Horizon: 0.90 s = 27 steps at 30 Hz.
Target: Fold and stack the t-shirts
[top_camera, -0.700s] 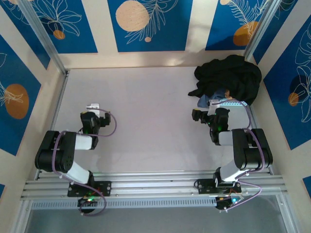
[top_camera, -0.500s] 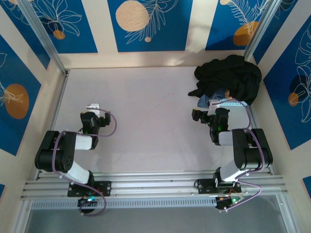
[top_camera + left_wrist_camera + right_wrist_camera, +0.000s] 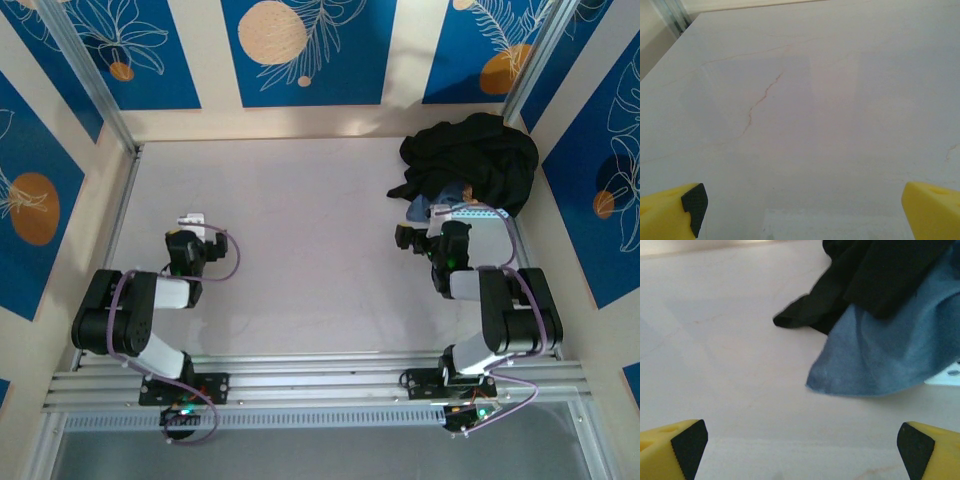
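Observation:
The t-shirts lie in a crumpled pile at the table's back right corner. A large black one (image 3: 472,158) is on top, and a blue one (image 3: 424,208) pokes out at its near edge. In the right wrist view the black cloth (image 3: 880,275) overlaps the blue cloth (image 3: 885,355), just ahead and to the right. My right gripper (image 3: 456,213) (image 3: 800,445) is open right in front of the pile, with nothing between its yellow fingers (image 3: 675,445). My left gripper (image 3: 190,220) (image 3: 800,210) stands open over bare table at the left, far from the pile.
The white table (image 3: 300,230) is walled by blue patterned panels, with metal posts (image 3: 90,80) at the back corners. A hairline crack (image 3: 760,97) runs across the tabletop ahead of the left gripper. A small white piece (image 3: 946,375) lies beside the blue cloth.

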Motion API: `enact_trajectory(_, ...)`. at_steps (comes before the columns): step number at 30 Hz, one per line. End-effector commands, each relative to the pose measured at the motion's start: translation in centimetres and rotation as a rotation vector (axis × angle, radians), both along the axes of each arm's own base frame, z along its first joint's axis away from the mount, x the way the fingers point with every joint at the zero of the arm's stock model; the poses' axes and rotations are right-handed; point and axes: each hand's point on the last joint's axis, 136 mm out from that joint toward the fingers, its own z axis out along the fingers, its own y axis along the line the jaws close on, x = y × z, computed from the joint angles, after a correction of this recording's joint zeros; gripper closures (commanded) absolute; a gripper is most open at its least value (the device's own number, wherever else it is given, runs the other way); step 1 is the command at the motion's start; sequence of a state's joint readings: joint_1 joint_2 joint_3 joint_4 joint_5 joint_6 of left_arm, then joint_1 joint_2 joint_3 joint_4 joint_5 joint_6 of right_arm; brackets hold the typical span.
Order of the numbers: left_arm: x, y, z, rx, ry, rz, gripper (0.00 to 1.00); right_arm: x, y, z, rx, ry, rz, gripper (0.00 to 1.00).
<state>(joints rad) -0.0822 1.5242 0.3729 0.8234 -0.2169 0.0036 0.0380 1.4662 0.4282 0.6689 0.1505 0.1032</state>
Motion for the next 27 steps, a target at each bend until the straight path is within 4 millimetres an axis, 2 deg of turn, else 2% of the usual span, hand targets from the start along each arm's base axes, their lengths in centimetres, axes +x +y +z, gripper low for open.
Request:
enact_trajectory(1,0.4,-0.5,4.0,0.047,-0.025,0.012,0.00,1.1,0.6,8.2,-0.082,-0.122,-0.034,0.01)
enact_trajectory(2,0.3,-0.2,5.5,0.055,-0.040,0.042,0.00,1.2,1.1,10.5,-0.061,-0.169,-0.026,0.01)
enact_trajectory(4,0.1,0.4,10.0,-0.009,-0.177,0.108,0.00,1.9,0.2,14.9,0.069,-0.171,-0.116,0.01)
enact_trajectory(5,0.0,1.4,11.7,-0.084,-0.208,0.194,0.00,2.2,-0.8,16.0,0.151,-0.110,-0.180,0.01)
enact_trajectory(6,-0.4,2.5,12.3,-0.177,-0.141,0.297,0.00,2.0,-2.2,16.7,0.237,-0.001,-0.278,0.01)
enact_trajectory(7,-1.1,2.7,13.1,-0.248,-0.019,0.338,0.00,2.0,-3.9,17.4,0.288,0.069,-0.397,0.01)
enact_trajectory(8,-1.5,3.4,14.3,-0.276,0.033,0.416,0.00,2.5,-4.9,18.1,0.308,0.091,-0.436,0.01)
enact_trajectory(9,-1.0,3.4,15.3,-0.329,0.047,0.436,0.00,3.5,-5.3,18.8,0.328,0.105,-0.424,0.01)
enact_trajectory(11,1.9,0.7,16.4,-0.463,0.098,0.272,0.00,5.0,-7.1,19.5,0.382,0.126,-0.495,0.04)
enact_trajectory(12,2.9,-0.9,17.9,-0.509,0.093,0.190,0.00,5.8,-8.0,19.7,0.406,0.127,-0.524,0.06)
enact_trajectory(15,4.6,-5.3,21.4,-0.623,0.063,-0.008,0.00,7.6,-11.2,19.4,0.445,0.147,-0.642,0.09)
enact_trajectory(19,4.8,-10.8,23.8,-0.687,0.120,-0.210,0.02,10.2,-15.1,17.9,0.493,0.188,-0.753,0.05)
enact_trajectory(22,3.7,-14.4,24.7,-0.695,0.150,-0.328,0.03,12.5,-17.2,16.1,0.519,0.214,-0.793,0.04)
enact_trajectory(27,2.0,-17.6,23.9,-0.710,0.205,-0.395,0.09,15.4,-19.2,12.6,0.535,0.251,-0.839,0.04)
